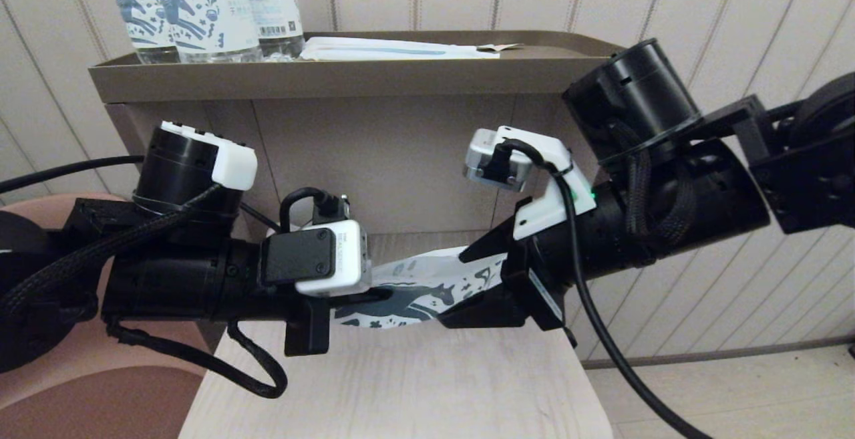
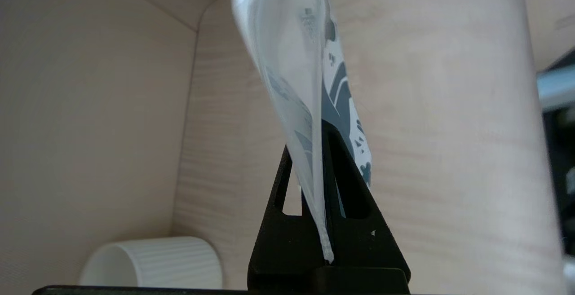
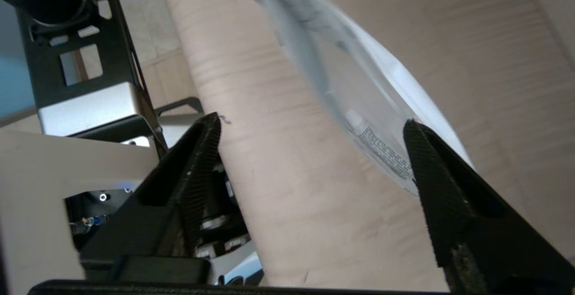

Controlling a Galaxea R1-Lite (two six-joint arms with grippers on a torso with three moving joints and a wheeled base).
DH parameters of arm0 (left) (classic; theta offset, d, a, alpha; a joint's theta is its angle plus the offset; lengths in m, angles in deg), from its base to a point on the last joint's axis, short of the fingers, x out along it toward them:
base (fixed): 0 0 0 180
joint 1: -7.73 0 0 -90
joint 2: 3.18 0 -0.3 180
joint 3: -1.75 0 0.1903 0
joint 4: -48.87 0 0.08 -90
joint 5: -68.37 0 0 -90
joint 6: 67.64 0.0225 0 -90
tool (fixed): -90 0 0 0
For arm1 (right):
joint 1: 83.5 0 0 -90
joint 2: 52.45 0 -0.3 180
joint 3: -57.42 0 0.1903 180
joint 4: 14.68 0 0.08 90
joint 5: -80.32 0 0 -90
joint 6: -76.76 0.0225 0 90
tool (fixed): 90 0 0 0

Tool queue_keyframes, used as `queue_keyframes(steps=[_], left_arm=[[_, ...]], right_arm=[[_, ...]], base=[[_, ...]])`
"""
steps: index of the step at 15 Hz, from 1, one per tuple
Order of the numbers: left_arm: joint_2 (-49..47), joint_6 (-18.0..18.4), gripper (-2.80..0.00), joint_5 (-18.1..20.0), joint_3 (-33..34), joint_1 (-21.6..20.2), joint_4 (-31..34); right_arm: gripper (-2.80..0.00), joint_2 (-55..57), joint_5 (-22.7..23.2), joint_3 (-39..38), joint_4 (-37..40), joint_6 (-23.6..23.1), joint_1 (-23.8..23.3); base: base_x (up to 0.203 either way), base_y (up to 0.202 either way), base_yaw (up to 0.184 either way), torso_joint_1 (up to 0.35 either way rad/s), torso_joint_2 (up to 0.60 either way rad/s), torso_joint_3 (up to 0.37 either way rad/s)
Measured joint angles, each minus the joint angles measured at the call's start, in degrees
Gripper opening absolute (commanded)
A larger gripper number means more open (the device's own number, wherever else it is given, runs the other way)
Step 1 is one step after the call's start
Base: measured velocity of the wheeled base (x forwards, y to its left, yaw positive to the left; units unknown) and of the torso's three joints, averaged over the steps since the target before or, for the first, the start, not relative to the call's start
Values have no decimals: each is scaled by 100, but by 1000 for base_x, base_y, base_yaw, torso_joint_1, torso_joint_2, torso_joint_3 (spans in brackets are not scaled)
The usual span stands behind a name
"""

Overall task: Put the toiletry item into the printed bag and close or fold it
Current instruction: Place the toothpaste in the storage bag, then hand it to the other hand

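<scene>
Left pincer (image 2: 324,196) is clamped on one end of the printed bag (image 1: 427,285), holding it up off the desk (image 1: 401,385). Right pincer (image 3: 310,151) is spread wide around the bag's other end; one finger (image 3: 431,160) touches it.

printed bag (image 1: 427,288) above table (image 1: 414,385), between both arms | bottles (image 1: 200,8) on tray (image 1: 320,75) behind, packet (image 1: 394,49) to their right

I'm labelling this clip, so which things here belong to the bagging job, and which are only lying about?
In the job:
printed bag, off the table
left gripper, shut on its edge
right gripper, open at its other end

Lying about:
clear bottles on the shelf
long white packet beside them
white cup
</scene>
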Motion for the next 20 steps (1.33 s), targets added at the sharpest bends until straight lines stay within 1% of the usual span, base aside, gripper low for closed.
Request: queue_keyframes(steps=[2,4,5,7,10,12,15,16,17,18,20], left_arm=[[-79,-363,-280,11,-152,-103,-4],[-164,-591,-280,0,-235,-232,-13],[-183,-767,-280,-7,-239,-264,-11],[-136,-1293,-280,7,-172,-292,-11],[85,-2378,-280,35,54,-305,-86],[224,-3081,-280,42,186,-311,-312],[347,-4379,-280,22,284,-318,-844],[400,-4728,-280,17,384,-316,-1039],[445,-4882,-280,15,497,-316,-1210],[478,-4907,-280,11,571,-316,-1433],[526,-4916,-280,22,643,-316,-1680]], right_arm=[[0,-195,0,-124,-2,1,-3],[0,-448,2,-307,-8,6,-16],[0,-609,2,-417,-10,23,-39],[0,-985,5,-714,-27,61,-157],[0,-1584,18,-1177,-49,84,-537],[0,-1844,25,-1398,-44,230,-793],[0,-2048,30,-1680,-55,550,-909],[0,-2099,27,-1745,-55,664,-907],[0,-2139,24,-1776,-55,807,-898],[0,-2171,23,-1797,-64,956,-890],[0,-2203,22,-1847,-149,1053,-870]], base=[[0,0,0,0,0,0],[0,0,0,0,0,0],[0,0,0,0,0,0],[0,0,0,0,0,0],[0,0,0,0,0,0],[0,0,0,0,0,0],[0,0,0,0,0,0],[0,0,0,0,0,0],[0,0,0,0,0,0],[0,0,0,0,0,0],[0,0,0,0,0,0]])
